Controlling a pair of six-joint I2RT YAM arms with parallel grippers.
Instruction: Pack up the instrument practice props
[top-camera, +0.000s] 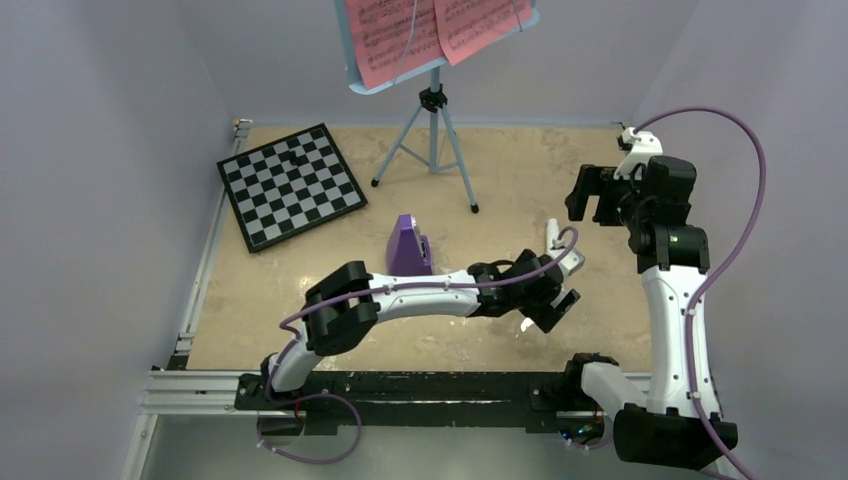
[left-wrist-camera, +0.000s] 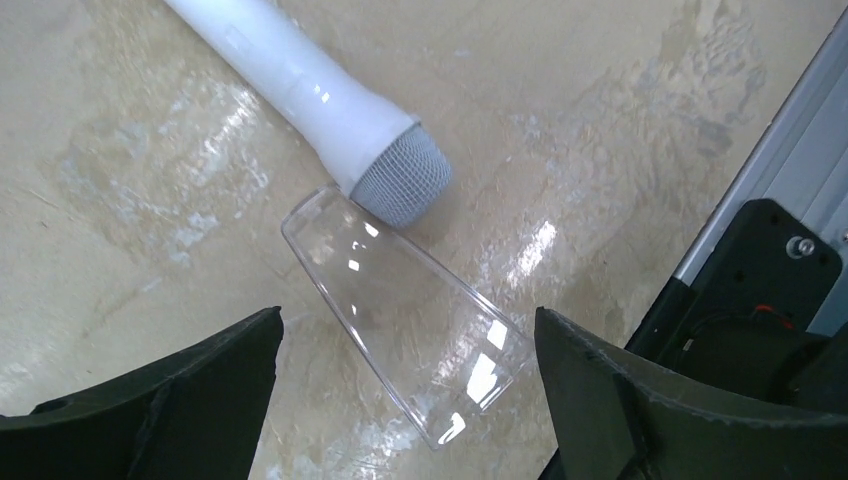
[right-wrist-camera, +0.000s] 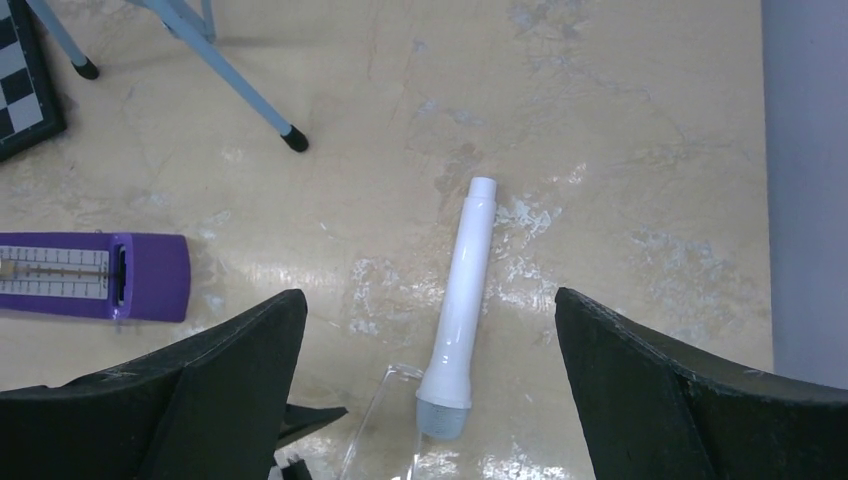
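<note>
Packing has barely begun, going by how things lie. The left gripper (top-camera: 548, 298), at lower centre-right of the top view, hangs with its jaws spread wide over the clear cover (left-wrist-camera: 400, 320), which lies flat on the table (top-camera: 520, 170) between the two fingers and touches neither. One end of the cover sits just beside the grey mesh end of the white tube (left-wrist-camera: 300, 75). The tube lies loose on the table and runs toward the upper left of the left wrist view.

The right gripper (top-camera: 597, 195), at upper right of the top view, is raised and also wide open, holding nothing. Its wrist camera looks down on the tube, with the purple wedge (right-wrist-camera: 95, 275) at the left edge of that frame.

The wedge is uncovered at centre of the top view, well apart from its cover. The stand (top-camera: 432, 130) is upright on its tripod at top centre, with the pink pages (top-camera: 400, 35) on its tray. The chessboard (top-camera: 290, 185) lies at upper left.

No case or box shows in any view. Judged from this, every prop remains to be put away. Fitting the cover to the wedge looks like the step in hand. The pages, stand and tube would follow.
</note>
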